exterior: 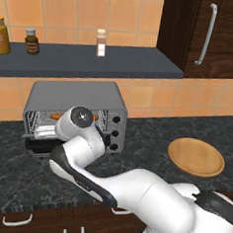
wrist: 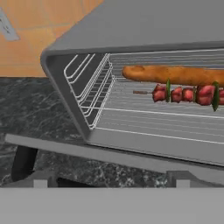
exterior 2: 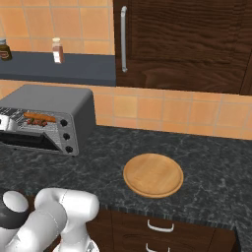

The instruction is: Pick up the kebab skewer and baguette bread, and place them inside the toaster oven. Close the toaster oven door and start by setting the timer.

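The baguette bread (wrist: 175,74) and the kebab skewer (wrist: 186,94) lie side by side on the wire rack inside the toaster oven (exterior: 75,99), long axes running across its width, skewer nearer the front. The toaster oven door (wrist: 131,158) hangs open. The fingers (wrist: 111,180) stand wide apart, empty. Jar labels on the shelf are unreadable.

You have here a grey metal toaster oven (exterior: 80,98) with three black knobs (exterior: 115,134) and a pale wire rack (wrist: 144,118). On the rack lie an orange-brown baguette bread (wrist: 175,74) and a kebab skewer (wrist: 188,94) of dark red chunks with green slivers between them. The counter (exterior 2: 206,162) is black stone mottled with grey veins. The round plate (exterior 2: 153,175) is light wood. The wall tiles (exterior: 87,12) are orange; the shelf (exterior: 88,62) is slate grey; the cabinet (exterior 2: 187,39) is dark brown woodgrain.
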Tool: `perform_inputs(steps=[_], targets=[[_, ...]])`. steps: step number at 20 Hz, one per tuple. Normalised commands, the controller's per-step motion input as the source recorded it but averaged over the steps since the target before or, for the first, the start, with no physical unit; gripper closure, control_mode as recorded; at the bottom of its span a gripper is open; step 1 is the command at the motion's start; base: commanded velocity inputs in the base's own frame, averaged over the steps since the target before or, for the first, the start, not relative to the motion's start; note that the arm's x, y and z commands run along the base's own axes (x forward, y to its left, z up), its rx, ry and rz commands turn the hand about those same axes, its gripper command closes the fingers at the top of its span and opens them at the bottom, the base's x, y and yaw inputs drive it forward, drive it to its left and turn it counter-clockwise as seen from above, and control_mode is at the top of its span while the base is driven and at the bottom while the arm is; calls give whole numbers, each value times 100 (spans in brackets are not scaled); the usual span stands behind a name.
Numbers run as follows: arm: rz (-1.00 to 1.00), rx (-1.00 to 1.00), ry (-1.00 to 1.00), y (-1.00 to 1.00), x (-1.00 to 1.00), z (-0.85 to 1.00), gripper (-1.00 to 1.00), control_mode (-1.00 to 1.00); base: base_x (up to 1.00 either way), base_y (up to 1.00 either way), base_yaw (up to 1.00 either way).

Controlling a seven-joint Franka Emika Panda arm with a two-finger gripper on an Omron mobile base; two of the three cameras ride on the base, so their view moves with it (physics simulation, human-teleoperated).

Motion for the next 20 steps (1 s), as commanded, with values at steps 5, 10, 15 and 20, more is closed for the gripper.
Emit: perform_inputs(steps=[5, 10, 15, 20], targets=[[4, 1, 0, -2, 24, 84, -100, -100, 0, 0, 0], [0, 0, -23, -14, -77, 0, -100, -100, 0, 0, 0], [0, 0, -31, -33, -44, -97, -100, -100, 0, 0, 0], [0, 0, -2, -18, -23, -74, -100, -100, 0, 0, 0]])
